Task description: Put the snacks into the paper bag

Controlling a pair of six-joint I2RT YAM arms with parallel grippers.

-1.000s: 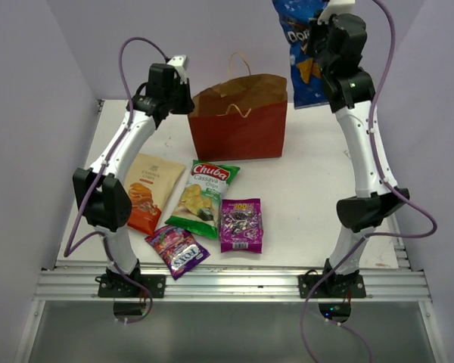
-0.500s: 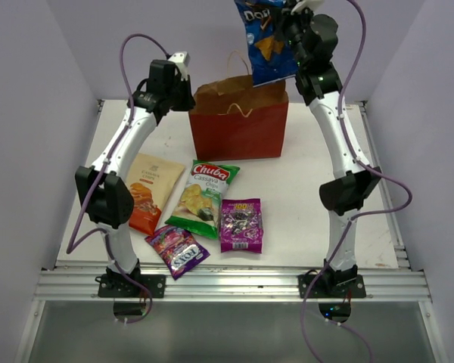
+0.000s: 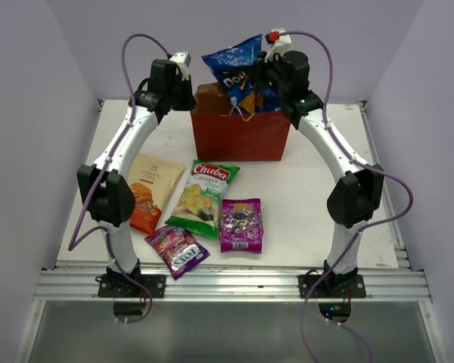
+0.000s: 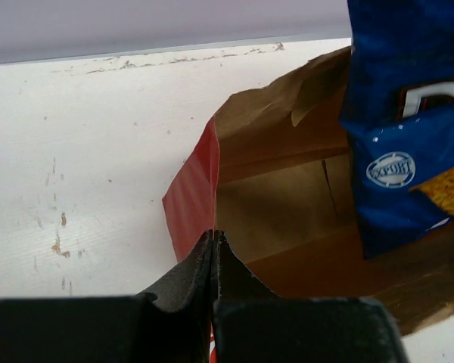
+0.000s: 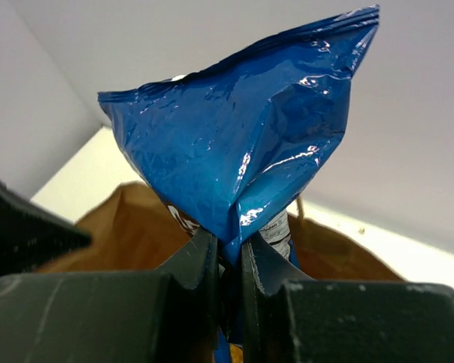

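- White desk (image 3: 310, 189) carries the paper bag (image 3: 242, 134); the left hand (image 3: 191, 100) pinches its left rim.
- Above its mouth, the right hand (image 3: 266, 74) pinches the Doritos packet (image 3: 233, 66), long axis near upright, lower end inside.

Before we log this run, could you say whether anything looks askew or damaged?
Nothing spilled. The paper bag has a crumpled back rim, and the Doritos packet hangs tilted, partly inside, pinched at a scrunched spot below its top seal.

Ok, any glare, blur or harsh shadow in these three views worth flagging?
Top external: even, soft light, sharp throughout, no harsh shadows on the table. Left wrist: the left gripper, shut on the edge of the paper bag, is dark and slightly soft. Right wrist: glare patches on the blue Doritos packet; the right gripper holding it is underlit.
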